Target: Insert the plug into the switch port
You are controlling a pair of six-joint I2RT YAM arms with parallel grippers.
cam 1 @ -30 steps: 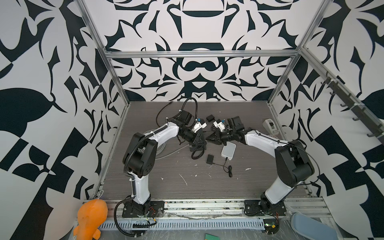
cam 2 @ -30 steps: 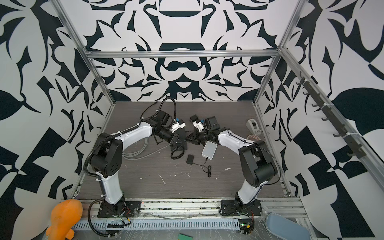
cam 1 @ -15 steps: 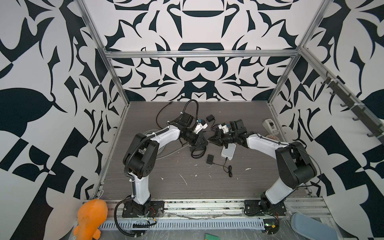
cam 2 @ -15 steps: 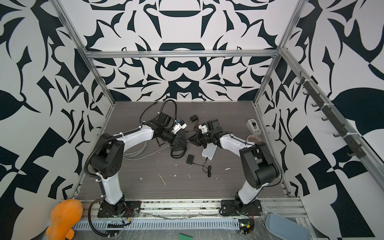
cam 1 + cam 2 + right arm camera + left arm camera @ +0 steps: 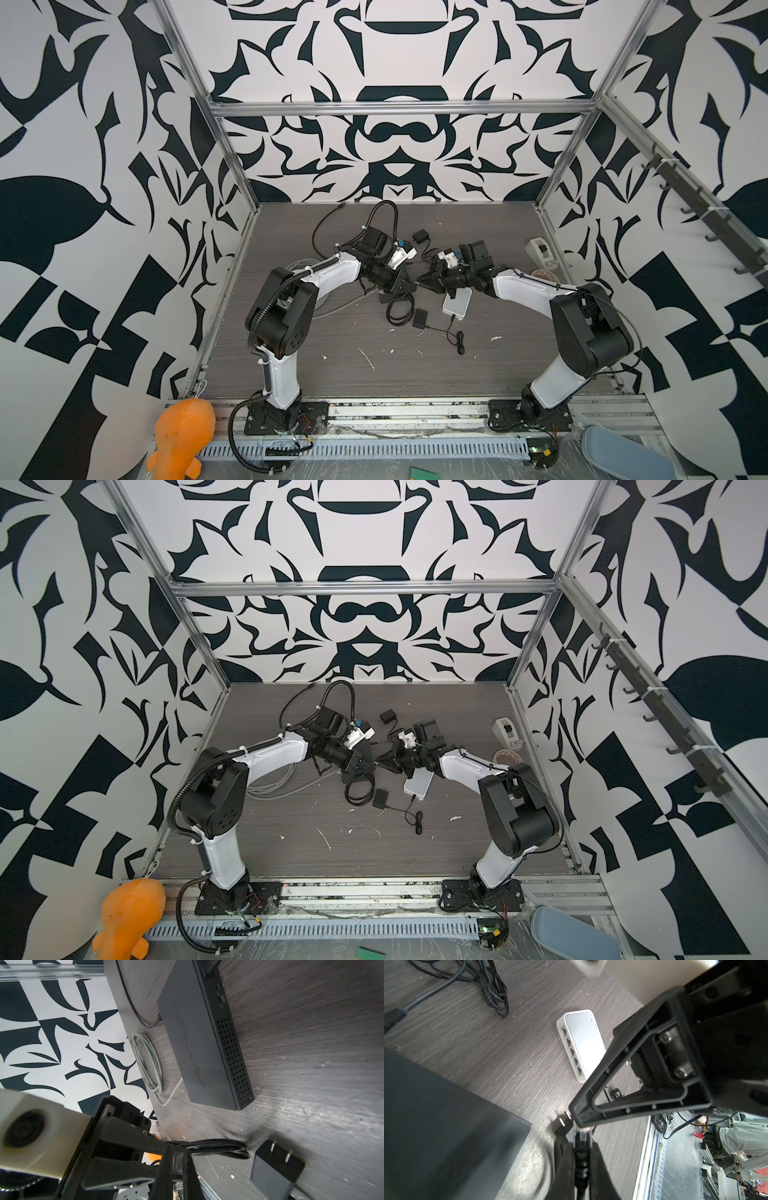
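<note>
The plug (image 5: 582, 1133) is a clear connector on a black cable boot. My left gripper (image 5: 582, 1144) is shut on the boot just behind it. My right gripper (image 5: 177, 1157) is shut, empty, by the clear plug tip, and its black finger (image 5: 623, 1084) fills the left wrist view. In both top views the two grippers meet tip to tip, left (image 5: 406, 282) and right (image 5: 426, 278), above the table's middle. The flat black switch box (image 5: 197, 1043) lies beside them, also in the left wrist view (image 5: 436, 1126). Its vented edge shows, but I cannot make out the switch port.
A white box (image 5: 457, 301) with a row of sockets (image 5: 572, 1051) lies under the right arm. A black power adapter (image 5: 276, 1165) and coiled black cable (image 5: 397, 309) lie near it. A grey cable coil (image 5: 149, 1064) lies beyond the black box.
Both grippers have barely moved and are still close together. The left jaws have narrowed onto the cable boot, while the right stayed shut, empty, by the plug.
</note>
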